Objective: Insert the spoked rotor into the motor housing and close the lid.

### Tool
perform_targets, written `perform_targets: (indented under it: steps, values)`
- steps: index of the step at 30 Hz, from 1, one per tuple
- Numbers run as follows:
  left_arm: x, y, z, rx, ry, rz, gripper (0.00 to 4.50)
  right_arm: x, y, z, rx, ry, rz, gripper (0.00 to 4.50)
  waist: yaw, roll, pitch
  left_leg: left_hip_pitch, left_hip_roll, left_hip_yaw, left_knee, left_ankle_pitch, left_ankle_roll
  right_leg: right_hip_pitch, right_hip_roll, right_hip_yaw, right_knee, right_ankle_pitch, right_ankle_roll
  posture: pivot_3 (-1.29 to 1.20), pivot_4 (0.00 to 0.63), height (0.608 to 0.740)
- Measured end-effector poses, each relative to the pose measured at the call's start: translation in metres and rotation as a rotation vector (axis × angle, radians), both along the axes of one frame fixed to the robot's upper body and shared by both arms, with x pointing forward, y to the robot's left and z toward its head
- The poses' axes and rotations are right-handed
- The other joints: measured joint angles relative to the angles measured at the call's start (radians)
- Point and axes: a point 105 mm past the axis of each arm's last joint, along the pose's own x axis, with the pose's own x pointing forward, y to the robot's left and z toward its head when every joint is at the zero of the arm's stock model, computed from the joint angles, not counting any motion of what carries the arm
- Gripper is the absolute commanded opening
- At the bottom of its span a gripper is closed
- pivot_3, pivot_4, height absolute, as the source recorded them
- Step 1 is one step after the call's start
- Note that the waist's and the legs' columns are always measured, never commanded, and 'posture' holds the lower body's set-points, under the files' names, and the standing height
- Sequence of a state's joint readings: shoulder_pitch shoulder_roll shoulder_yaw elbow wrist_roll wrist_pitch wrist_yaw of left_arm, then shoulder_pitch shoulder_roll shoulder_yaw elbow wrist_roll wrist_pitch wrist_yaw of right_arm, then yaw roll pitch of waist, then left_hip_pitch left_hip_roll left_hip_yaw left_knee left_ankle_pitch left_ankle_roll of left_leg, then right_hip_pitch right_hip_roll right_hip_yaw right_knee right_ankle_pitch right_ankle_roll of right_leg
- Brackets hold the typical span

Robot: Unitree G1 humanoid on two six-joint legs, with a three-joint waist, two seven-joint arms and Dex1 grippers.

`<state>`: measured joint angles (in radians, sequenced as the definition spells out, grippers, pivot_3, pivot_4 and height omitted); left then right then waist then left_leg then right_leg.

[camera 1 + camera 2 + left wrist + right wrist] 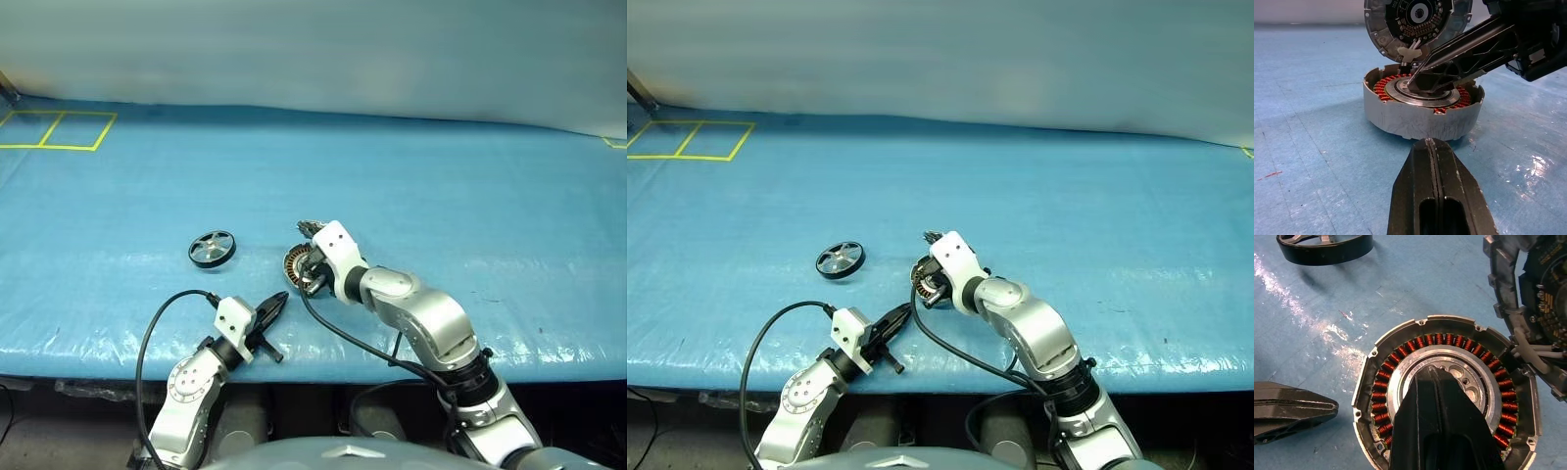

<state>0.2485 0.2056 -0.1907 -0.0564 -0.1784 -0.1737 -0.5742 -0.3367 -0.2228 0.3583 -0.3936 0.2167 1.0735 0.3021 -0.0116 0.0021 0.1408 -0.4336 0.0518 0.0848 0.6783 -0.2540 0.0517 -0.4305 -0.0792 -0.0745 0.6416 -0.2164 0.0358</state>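
Right pincer (pixel 1437 377), fingers pressed together and holding nothing, rests its tip on the silver centre hub of the motor housing (pixel 1376 382), whose lid (pixel 1418 19) stands open just behind. The spoked rotor (pixel 212 248) lies flat on the blue desk (pixel 441 176), off to that pincer's left and well apart from the housing. It looks a stiff, light metal wheel, smooth and likely slippery; its dark rim, or one spoke, seems the surest place to pinch it. Left pincer (pixel 276 305), also closed and empty, hovers just short of the housing's wall.
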Motion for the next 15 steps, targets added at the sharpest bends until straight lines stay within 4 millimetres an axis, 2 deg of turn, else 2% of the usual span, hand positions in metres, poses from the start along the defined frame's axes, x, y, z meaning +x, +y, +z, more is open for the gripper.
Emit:
perform_targets:
  steps: [15]
  values:
    - [0.001, -0.002, 0.000, 0.000, 0.008, -0.009, 0.00, -0.012, -0.011, -0.003, 0.012, 0.049, -0.027, 0.03, 0.001, 0.000, 0.000, 0.000, -0.001, 0.000, 0.000, -0.001, 0.001, 0.001, -0.001, 0.000, -0.001, -0.001, 0.001, 0.00, 0.150, 0.740]
